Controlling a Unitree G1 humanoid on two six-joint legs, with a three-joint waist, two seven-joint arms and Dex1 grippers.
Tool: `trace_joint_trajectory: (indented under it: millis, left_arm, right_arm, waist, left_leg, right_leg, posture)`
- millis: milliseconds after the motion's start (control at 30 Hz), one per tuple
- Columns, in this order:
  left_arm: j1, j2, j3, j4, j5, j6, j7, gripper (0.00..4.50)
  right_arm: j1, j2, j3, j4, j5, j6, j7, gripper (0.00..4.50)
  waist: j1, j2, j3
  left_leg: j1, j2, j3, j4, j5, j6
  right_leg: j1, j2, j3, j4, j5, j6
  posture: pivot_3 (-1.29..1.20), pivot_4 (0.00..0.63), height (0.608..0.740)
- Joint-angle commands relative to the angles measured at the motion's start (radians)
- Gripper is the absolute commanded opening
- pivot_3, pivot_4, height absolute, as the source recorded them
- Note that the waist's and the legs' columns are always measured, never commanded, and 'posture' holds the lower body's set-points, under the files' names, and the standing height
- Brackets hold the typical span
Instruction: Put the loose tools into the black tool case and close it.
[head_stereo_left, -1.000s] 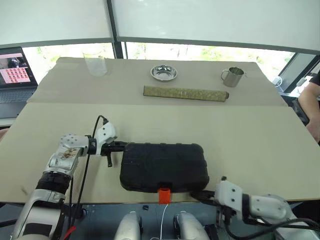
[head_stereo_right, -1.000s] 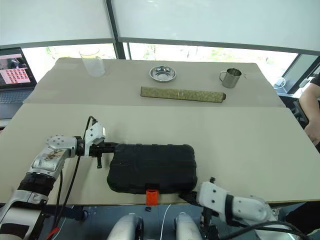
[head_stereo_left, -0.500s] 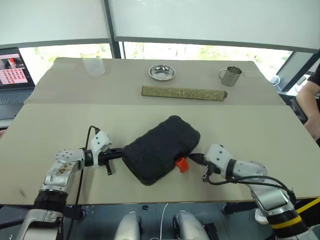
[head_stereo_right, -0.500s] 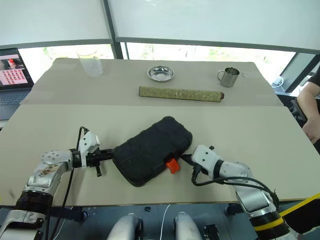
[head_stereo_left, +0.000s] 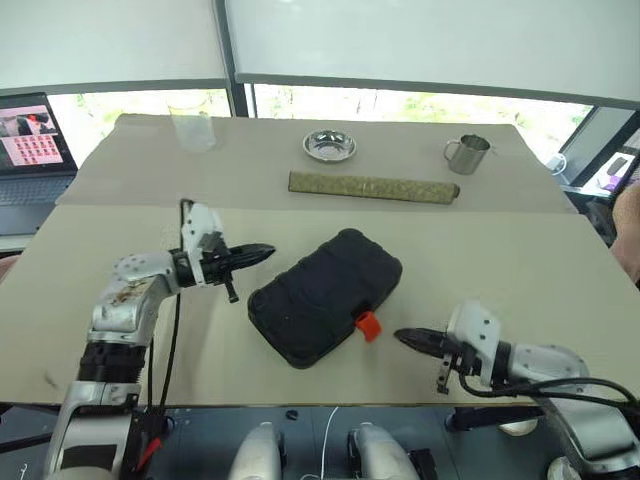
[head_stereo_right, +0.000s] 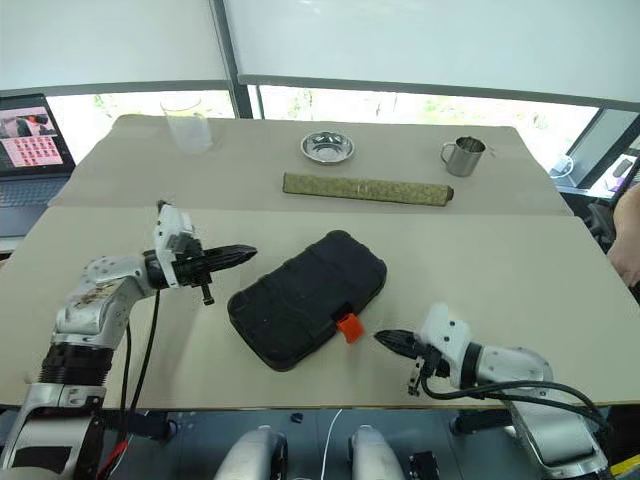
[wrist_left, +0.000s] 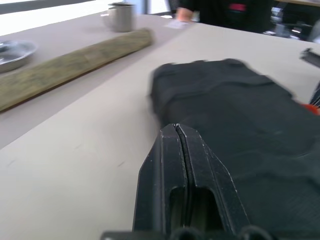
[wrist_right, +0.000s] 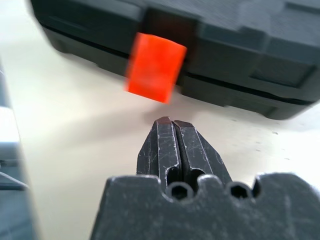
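Two grippers flanked the black tool case (head_stereo_left: 325, 297), which lay shut and skewed on the beige table (head_stereo_left: 520, 270), one short end turned toward the far side, its small orange latch (head_stereo_left: 368, 324) on the near-right edge.

Left of the case, the left gripper (head_stereo_left: 266, 251) hung off the case's left corner, clear of it, fingers pressed together and empty. Its wrist view gave what the head views did not: the two black fingers (wrist_left: 172, 165) met in a hairline seam, and the case's lid was moulded in shallow ribs with a pebbled, matt surface. That view also caught a person in dark clothing beyond the case.

Right of the case, the right gripper (head_stereo_left: 404, 337) pointed at the latch from just beside it, not touching, fingers closed on nothing. Its wrist view showed scuffed fingertips (wrist_right: 165, 142), the latch as a glossy orange block standing out from the case's front edge (wrist_right: 240, 85), and the seam where the two halves joined.

Beyond the case, left to right: a laptop (head_stereo_left: 35, 150), a clear glass (head_stereo_left: 192, 128), a shallow metal dish (head_stereo_left: 329, 145), a long mottled green roll (head_stereo_left: 372, 186), a steel mug (head_stereo_left: 467, 153).

Against a second earlier, the case had swung from square with the table's near edge to diagonal and sat farther in. The left gripper had lifted off the case's left end; the right had come up from below the case's near corner onto the tabletop.
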Motion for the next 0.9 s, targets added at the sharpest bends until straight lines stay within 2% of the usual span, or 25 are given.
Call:
trace_joint_trajectory:
  millis: [33,300,900]
  left_arm:
    - [-0.046,-0.048,-0.096,-0.013,0.047,-0.028,-0.032,0.06]
    - [-0.089,-0.125,-0.203,0.043,0.153,-0.050,0.004,0.06]
    - [-0.054,-0.113,-0.205,0.039,0.185,-0.019,0.034,0.06]
  right_arm:
    - [-0.007,0.023,0.043,-0.058,0.000,0.024,-0.022,0.00]
    - [-0.068,0.061,0.100,-0.012,-0.048,0.004,-0.046,0.00]
    - [-0.186,0.161,0.109,0.091,-0.082,-0.098,-0.064,0.00]
  waist:
    - [0.000,0.000,0.000]
    - [0.002,0.000,0.000]
    - [0.003,0.002,-0.001]
  left_leg:
    - [0.000,0.000,0.000,0.000,0.000,0.000]
    - [0.000,-0.001,0.000,0.001,0.000,0.000]
    - [0.004,-0.001,-0.001,0.001,0.000,0.000]
  right_leg:
    - [0.000,0.000,0.000,0.000,0.000,0.000]
    - [0.000,0.000,0.000,0.000,0.000,0.000]
    - [0.005,0.000,0.000,0.000,0.000,0.000]
  posture:
    - [0.00,0.150,0.740]
    - [0.00,0.150,0.740]
    - [0.00,0.150,0.740]
